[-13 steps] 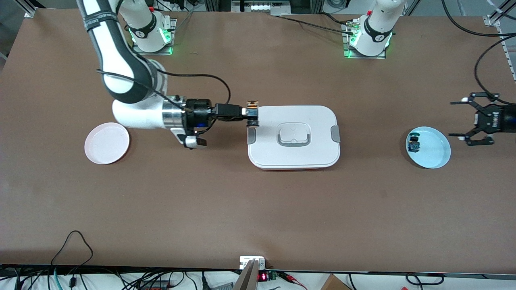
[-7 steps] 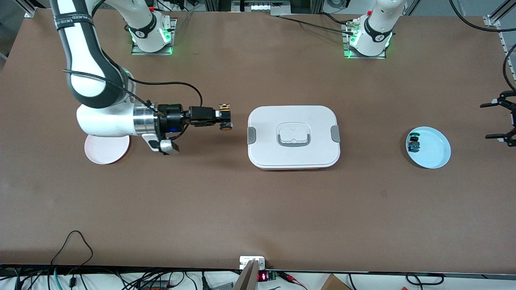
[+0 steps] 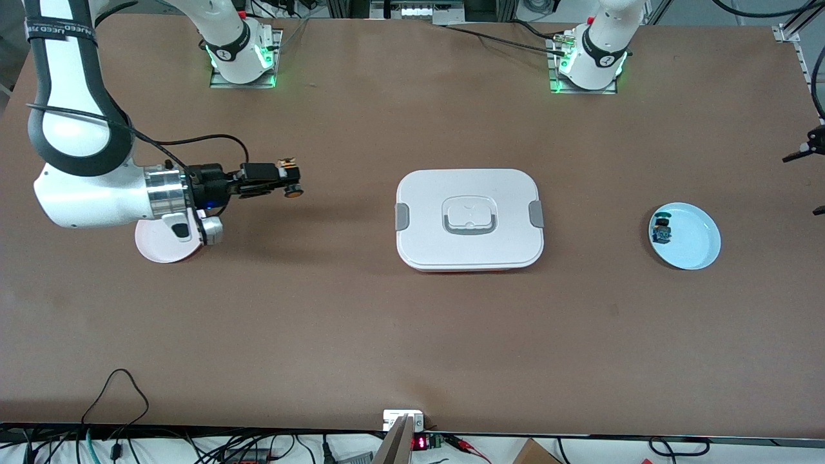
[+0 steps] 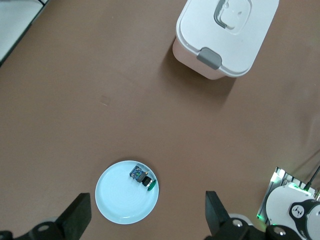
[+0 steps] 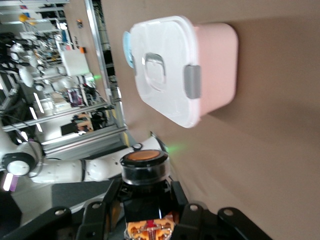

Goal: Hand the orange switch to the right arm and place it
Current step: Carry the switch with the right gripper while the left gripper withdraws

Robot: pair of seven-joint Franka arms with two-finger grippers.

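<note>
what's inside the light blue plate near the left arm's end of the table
One small blue-green switch lies in the blue plate, near the rim; the remaining plate surface shows nothing else. Whatever sits under the switch is covered.

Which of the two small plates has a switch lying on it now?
The light blue plate at the left arm's end of the table: a blue-green switch lies on it. The pink plate, partly under the right arm, shows none.

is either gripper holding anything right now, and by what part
The right gripper holds the orange switch, its fingers clamped on the black body just below the orange cap, over bare table near the pink plate. The left gripper is open and holds nothing.
</note>
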